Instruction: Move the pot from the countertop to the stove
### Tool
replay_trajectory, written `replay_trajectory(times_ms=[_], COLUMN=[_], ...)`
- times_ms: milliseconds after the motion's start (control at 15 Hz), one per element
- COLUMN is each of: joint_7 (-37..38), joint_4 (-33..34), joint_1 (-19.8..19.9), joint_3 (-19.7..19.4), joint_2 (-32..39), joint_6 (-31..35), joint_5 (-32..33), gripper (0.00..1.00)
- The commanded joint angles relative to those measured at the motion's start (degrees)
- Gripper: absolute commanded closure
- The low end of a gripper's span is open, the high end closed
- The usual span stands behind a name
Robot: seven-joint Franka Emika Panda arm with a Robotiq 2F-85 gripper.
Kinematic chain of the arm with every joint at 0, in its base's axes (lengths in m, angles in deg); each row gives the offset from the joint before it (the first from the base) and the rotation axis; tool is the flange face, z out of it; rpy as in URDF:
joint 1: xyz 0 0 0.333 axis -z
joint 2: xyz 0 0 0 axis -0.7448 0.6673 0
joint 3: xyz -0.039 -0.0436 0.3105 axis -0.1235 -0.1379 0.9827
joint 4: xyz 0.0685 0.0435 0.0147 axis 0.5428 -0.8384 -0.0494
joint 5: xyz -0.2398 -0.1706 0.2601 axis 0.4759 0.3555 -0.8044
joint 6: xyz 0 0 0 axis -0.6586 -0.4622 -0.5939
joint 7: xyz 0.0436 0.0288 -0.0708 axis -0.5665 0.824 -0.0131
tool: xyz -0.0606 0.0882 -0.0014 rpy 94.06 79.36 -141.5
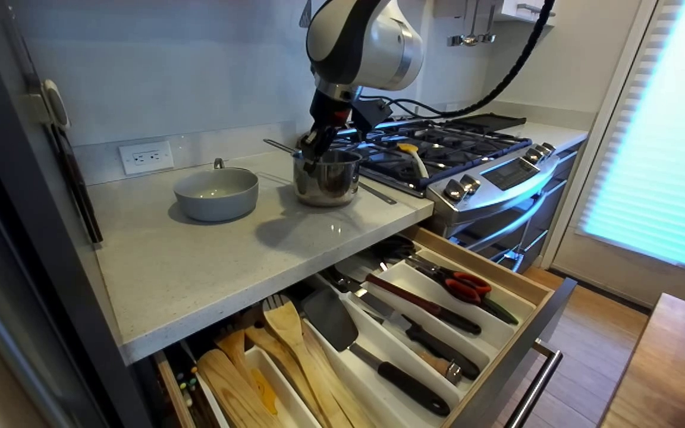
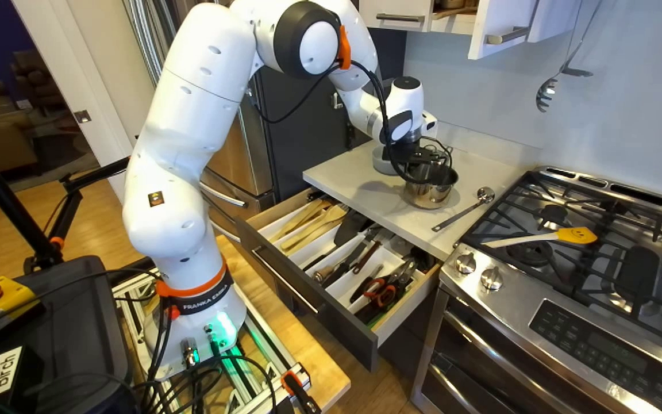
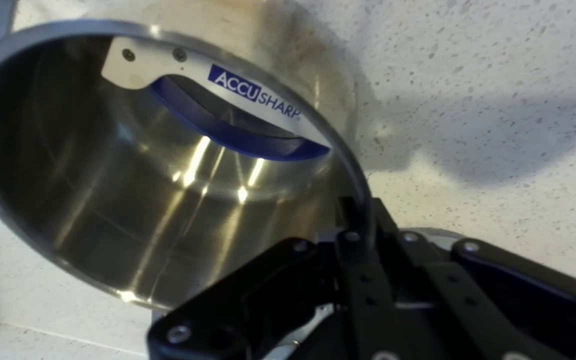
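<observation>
The shiny steel pot [image 1: 327, 185] appears to stand upright on the pale countertop [image 1: 200, 267], beside the stove [image 1: 473, 196]. Its thin handle points toward the back wall. The pot also shows in an exterior view [image 2: 426, 198] and fills the left of the wrist view [image 3: 118, 215]. A white and blue AccuSharp sharpener [image 3: 233, 115] lies inside it. My gripper [image 1: 313, 157] is at the pot's rim. In the wrist view the gripper [image 3: 365, 212] has its fingers close together with the rim between them, one inside and one outside.
A matte grey bowl-shaped pan [image 1: 214, 199] stands beside the pot. A ladle [image 2: 463, 213] lies between pot and stove. A yellow spatula [image 2: 538, 237] lies on the stove grates. An open utensil drawer [image 1: 533, 345] juts out below the countertop. A cable hangs along the arm.
</observation>
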Motion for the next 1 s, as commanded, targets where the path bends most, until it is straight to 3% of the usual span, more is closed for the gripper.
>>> replay_trajectory(times_ms=[0, 267, 467, 600, 933], joint_7=[2.36, 6.24, 10.23, 13.67, 20.37], joint_4=[-2.36, -5.01, -8.01, -9.90, -14.51], joint_1=[-2.23, -3.67, -5.50, -7.36, -17.87], joint_3=[-4.26, -9.53, -15.78, -21.28, -40.68], joint_2=[-4.45, -7.05, -9.25, -10.48, -12.68], joint_6=[4.35, 9.01, 13.53, 15.93, 20.37], joint_5=[3.71, 7.33, 11.76, 14.60, 17.86], gripper=[0.98, 0.98, 0.98, 0.98, 0.98])
